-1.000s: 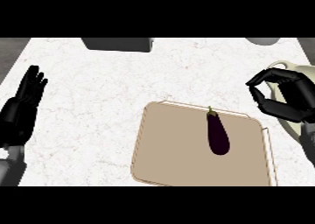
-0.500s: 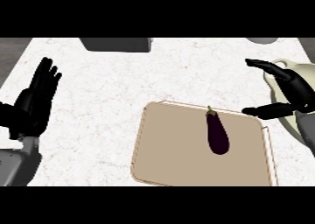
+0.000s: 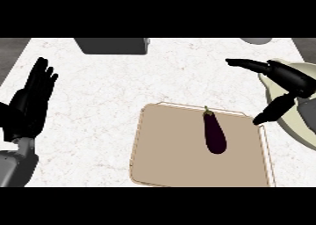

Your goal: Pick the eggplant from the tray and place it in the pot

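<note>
One dark purple eggplant (image 3: 213,132) is lying lengthwise on the flat tan tray (image 3: 167,154), just left of the right hand (image 3: 293,81), which is hovering spread wide and holding nothing above the cream pot (image 3: 285,125). At the left edge, the left hand (image 3: 27,105) is resting open. A grey box (image 3: 112,45) is sitting far back on the speckled white tabletop (image 3: 122,88).

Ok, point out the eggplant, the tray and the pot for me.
eggplant (image 3: 214,136), head view, middle of its body.
tray (image 3: 167,149), head view, bare floor left of eggplant.
pot (image 3: 287,127), head view, its lower left rim.
</note>
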Controlling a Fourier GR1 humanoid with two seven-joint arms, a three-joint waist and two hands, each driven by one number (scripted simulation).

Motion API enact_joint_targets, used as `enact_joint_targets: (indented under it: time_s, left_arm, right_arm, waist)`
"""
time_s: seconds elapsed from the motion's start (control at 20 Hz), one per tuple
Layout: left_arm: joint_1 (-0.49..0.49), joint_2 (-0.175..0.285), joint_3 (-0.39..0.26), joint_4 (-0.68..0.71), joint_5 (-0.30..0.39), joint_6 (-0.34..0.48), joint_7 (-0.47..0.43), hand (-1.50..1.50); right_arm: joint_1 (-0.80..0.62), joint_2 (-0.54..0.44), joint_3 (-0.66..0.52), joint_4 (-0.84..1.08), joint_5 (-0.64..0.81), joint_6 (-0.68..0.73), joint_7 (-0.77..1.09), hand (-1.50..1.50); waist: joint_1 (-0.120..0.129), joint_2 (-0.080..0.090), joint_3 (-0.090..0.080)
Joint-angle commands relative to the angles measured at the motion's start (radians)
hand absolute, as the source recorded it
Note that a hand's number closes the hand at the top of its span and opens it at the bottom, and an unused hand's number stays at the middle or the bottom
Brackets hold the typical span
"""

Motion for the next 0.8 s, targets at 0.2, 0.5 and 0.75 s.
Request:
enact_joint_targets:
  time_s: [0.2,0.5,0.75]
  left_arm:
    - [-0.034,-0.013,-0.001,-0.021,-0.024,0.031,0.058,0.00]
    - [0.046,-0.007,0.074,0.021,0.000,-0.068,-0.041,0.00]
    - [-0.007,-0.059,0.053,0.012,-0.078,-0.028,0.013,0.00]
  right_arm:
    - [-0.069,0.016,0.199,-0.149,0.198,0.117,0.259,-1.50]
    - [-0.009,0.087,0.183,-0.240,0.227,0.202,0.407,-1.50]
    - [0.108,0.135,0.166,-0.337,0.293,0.209,0.450,-1.50]
  waist:
    - [-0.011,-0.002,0.000]
    - [-0.012,0.002,0.001]
    - [-0.015,0.003,0.001]
